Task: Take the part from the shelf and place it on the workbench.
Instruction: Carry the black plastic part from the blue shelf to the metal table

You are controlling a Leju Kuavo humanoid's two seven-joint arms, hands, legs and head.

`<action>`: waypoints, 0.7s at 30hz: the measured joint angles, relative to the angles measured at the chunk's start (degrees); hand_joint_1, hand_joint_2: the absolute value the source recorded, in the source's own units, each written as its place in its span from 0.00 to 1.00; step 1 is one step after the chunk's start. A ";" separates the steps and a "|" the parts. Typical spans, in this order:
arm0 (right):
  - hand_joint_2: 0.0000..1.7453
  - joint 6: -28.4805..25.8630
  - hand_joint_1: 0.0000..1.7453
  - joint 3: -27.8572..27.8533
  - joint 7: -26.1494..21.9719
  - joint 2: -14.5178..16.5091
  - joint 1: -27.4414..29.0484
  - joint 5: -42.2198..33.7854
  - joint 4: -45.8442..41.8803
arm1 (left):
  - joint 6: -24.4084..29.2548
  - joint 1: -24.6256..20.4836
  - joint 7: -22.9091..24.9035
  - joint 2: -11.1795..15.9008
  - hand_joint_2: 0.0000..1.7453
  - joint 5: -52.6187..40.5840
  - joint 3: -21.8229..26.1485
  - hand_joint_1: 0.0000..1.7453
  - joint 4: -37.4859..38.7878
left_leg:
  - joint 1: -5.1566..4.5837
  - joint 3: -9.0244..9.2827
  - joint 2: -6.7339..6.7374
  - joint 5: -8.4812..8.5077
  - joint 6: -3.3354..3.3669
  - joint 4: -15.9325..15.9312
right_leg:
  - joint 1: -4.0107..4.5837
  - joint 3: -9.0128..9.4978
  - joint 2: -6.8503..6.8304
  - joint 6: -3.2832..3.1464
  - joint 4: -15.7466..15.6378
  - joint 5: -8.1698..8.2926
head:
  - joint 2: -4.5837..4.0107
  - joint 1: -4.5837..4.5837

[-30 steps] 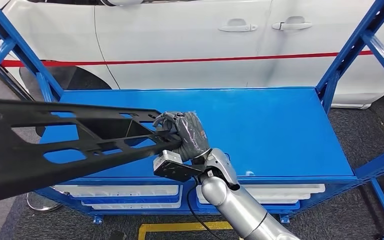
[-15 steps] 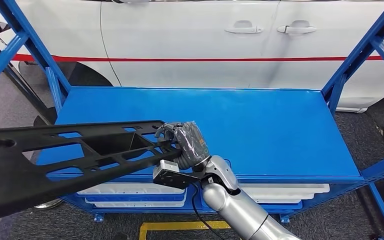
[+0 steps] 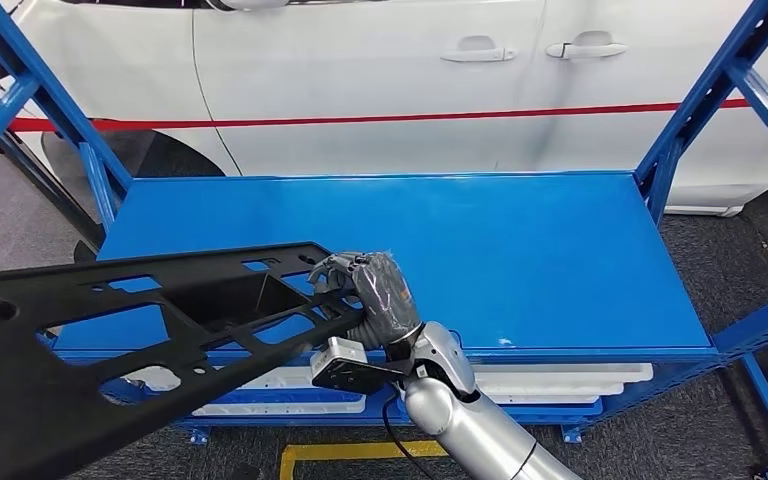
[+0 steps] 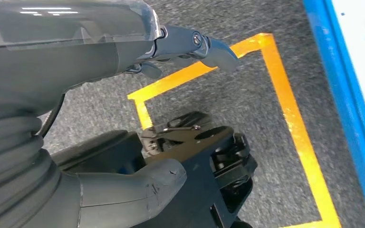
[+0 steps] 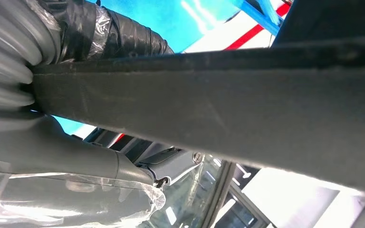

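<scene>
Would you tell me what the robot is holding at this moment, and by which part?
The right hand grips the black part at its end near the shelf; the left hand holds nothing.

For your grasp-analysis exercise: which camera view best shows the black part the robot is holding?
The head view: much of the black part shows, gripped by the right hand. The right wrist view shows one close bar of it; the left wrist view looks at the floor.

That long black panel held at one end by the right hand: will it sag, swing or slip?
The black panel looks stiff: it juts out straight, unsagging. Its cutouts suggest it is light for its size. Gripped by the right hand at one end only, it may twist or swing.
</scene>
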 joint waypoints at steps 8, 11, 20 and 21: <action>1.00 -0.48 1.00 -0.02 -0.26 -0.06 0.48 -0.33 -2.14 | 0.27 0.00 1.46 0.08 1.00 0.37 0.45 0.00 0.00 | -0.20 5.39 -0.03 4.20 2.45 -11.71 | 0.17 -0.74 0.17 1.93 1.41 -1.19 | 0.00 0.02; 1.00 -0.48 1.00 -0.03 -0.31 -0.21 0.62 -0.93 -3.25 | 0.21 -0.09 3.08 0.08 1.00 0.62 0.62 0.00 0.00 | -0.19 5.13 0.16 4.68 3.14 -11.77 | 0.10 -4.54 0.15 2.30 10.50 -6.86 | 0.00 0.03; 1.00 -0.30 1.00 -0.06 -0.09 -0.44 0.59 -1.15 -4.60 | -0.30 -0.25 4.17 -0.16 1.00 0.90 0.84 0.00 0.00 | -0.69 3.57 -0.03 5.03 2.19 -10.21 | 0.43 0.92 0.27 1.47 1.19 -1.66 | 0.00 0.02; 1.00 -0.25 1.00 -0.06 -0.09 -0.44 0.61 -1.16 -4.64 | -0.35 -0.25 4.20 -0.18 1.00 0.91 0.86 0.00 0.00 | -0.66 3.46 -0.05 5.27 1.82 -10.27 | 0.38 0.73 0.29 1.16 1.13 -1.35 | 0.00 0.02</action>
